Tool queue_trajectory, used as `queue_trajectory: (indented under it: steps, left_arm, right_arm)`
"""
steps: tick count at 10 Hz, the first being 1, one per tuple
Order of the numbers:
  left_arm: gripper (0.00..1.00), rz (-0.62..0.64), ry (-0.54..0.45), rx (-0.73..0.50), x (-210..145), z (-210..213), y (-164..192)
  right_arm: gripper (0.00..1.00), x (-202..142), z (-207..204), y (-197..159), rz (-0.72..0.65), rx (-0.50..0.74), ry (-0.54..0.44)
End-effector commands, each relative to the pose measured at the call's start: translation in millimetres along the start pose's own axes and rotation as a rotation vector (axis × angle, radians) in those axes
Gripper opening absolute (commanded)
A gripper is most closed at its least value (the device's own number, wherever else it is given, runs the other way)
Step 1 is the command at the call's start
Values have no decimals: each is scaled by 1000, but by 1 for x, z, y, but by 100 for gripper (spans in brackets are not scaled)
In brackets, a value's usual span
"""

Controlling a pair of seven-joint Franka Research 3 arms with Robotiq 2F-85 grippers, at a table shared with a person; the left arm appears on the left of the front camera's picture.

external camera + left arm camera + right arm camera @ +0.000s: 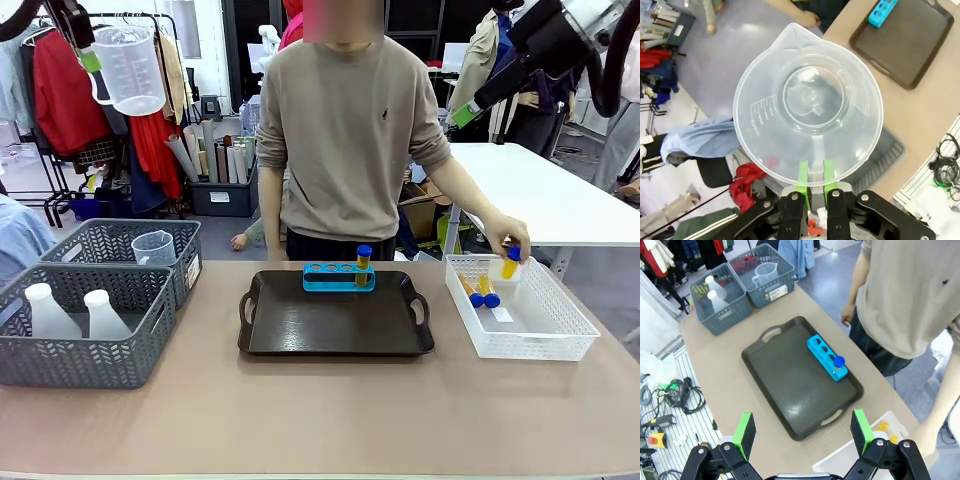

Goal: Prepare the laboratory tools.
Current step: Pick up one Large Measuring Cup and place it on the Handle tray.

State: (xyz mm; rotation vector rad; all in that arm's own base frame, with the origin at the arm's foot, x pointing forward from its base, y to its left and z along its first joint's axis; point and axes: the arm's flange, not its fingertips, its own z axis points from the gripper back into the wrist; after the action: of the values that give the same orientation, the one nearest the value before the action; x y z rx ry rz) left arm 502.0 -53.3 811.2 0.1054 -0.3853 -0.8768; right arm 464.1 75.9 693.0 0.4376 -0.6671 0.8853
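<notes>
Beaker [128,68], clear and handled, hangs high above and well to the left of the tray [335,335]. Its handle is pinched between the green pads [802,177] of the left claw [90,62]. The left wrist view looks straight down into its open mouth, with printed scale marks on the inner wall.

The right claw [803,432] is raised above and to the right of the tray, with its fingers spread wide and nothing between them.

A blue rack [338,277] lies on the tray along its far edge. One amber tube [363,262] with a blue cap stands upright in the rack's rightmost hole.

Just right of the tray on the counter [320,420] sits a white basket [520,345]. Two more tubes [468,290] lie tilted inside it near its far wall. The person's hand [503,236] is over that far wall, gripping a fourth tube [512,262].

Left of the tray stand two grey baskets. The nearer basket [85,360] holds two white flasks [47,312] side by side. The farther basket [115,240] holds a second beaker [153,248], standing upright.
</notes>
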Motion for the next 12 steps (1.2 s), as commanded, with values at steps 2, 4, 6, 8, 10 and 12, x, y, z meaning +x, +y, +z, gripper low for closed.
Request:
queue_trajectory:
  steps: [2,4,6,8,10,12]
  left_arm:
    - [0,4,-1,0,0,-6,0]
    - [0,1,8,-8,1,-7,2]
    - [0,-182,-51,-84,42,-26,-39]
    - [0,-310,-50,-147,73,-39,-74]
    - [0,-402,-73,-219,104,-67,-110]
    - [0,-439,-59,-236,131,-100,-150]
  right_arm:
    - [100,0,2,0,2,7,-1]
    - [100,0,2,0,2,7,-1]
    - [100,0,2,0,2,7,-1]
    - [100,0,2,0,2,7,-1]
    - [100,0,2,0,2,7,-1]
    - [100,0,2,0,2,7,-1]
